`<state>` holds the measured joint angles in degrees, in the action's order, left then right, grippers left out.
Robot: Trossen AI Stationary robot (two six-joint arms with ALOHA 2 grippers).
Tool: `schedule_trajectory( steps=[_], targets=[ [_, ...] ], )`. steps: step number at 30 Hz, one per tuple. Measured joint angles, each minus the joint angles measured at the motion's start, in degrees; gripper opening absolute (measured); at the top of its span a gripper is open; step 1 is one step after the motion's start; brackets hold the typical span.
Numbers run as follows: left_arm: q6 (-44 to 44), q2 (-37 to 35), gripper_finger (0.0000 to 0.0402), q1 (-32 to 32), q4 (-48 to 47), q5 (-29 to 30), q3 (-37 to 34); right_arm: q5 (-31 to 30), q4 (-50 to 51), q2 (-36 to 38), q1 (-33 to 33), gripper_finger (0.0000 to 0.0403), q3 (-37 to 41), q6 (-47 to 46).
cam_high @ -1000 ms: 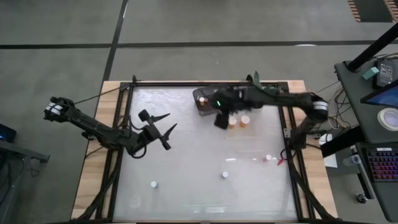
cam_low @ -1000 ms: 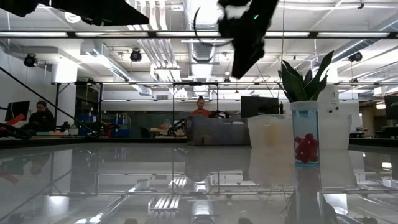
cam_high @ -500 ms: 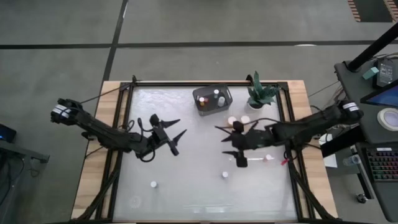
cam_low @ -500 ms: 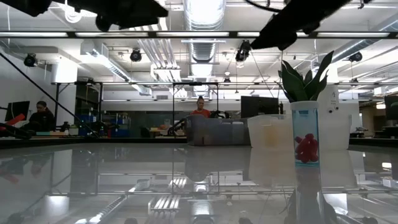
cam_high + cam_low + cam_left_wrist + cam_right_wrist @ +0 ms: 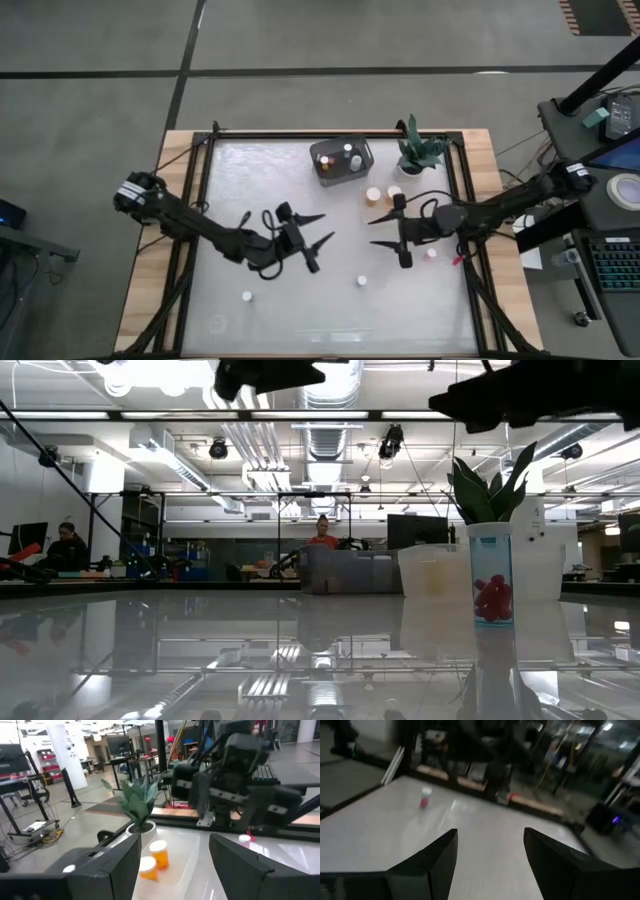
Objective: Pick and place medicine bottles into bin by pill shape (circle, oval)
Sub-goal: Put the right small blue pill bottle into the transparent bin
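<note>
In the high view, two orange medicine bottles (image 5: 373,195) (image 5: 394,192) stand just in front of the dark bin (image 5: 341,160), which holds a few bottles. Small white bottles sit at front left (image 5: 247,296), front centre (image 5: 362,282) and right (image 5: 431,253). My left gripper (image 5: 327,227) hangs open and empty over mid-table, pointing right. Facing it, my right gripper (image 5: 375,232) is open and empty too. The left wrist view shows the orange bottles (image 5: 160,852) and the right arm (image 5: 235,770) ahead. One small white bottle (image 5: 425,798) shows in the right wrist view.
A green potted plant (image 5: 415,150) stands at the back right beside the bin. A black frame (image 5: 200,200) edges the white tabletop. In the low view the plant (image 5: 485,490) and a clear bottle with red pills (image 5: 492,585) stand at right; people sit far behind.
My right gripper swung from over the bin to mid-table, then drew slightly right. My left gripper travelled right and toward the front. Both stayed open.
</note>
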<state>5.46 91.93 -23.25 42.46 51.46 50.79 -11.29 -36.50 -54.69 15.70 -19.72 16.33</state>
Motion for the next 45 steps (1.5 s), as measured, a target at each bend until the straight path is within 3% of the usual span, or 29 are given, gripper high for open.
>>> schedule_trajectory(
  steps=[4, 14, 19, 28, 38, 45],
  targets=[
    [1.3, 3.0, 0.0219, 0.0, -3.6, -0.3, 5.4, -0.1, -8.8, 1.5, -2.7, 0.0219, 5.5, 0.1],
    [1.3, 4.4, 0.0219, 0.4, -14.8, -0.4, 15.2, 5.7, -10.7, 5.1, -13.5, 0.0219, 11.0, -2.0],
    [0.8, 4.4, 0.0219, 0.9, -17.4, -1.4, 18.0, 5.8, -10.4, 8.9, -13.8, 0.0219, 12.0, 0.1],
    [-9.3, 4.5, 0.0219, 4.0, -37.6, -9.2, 24.3, 5.8, -9.2, 16.8, -13.8, 0.0219, 11.6, 4.7],
    [-12.7, 4.5, 0.0219, 6.5, -39.7, -16.3, 24.8, 5.8, -8.0, 23.5, -13.8, 0.0219, 11.6, 6.9],
    [-12.8, 10.7, 0.0219, 7.5, -40.5, -19.9, 27.4, 5.9, -6.1, 27.7, -13.8, 0.0219, 11.6, 6.5]
  ],
)
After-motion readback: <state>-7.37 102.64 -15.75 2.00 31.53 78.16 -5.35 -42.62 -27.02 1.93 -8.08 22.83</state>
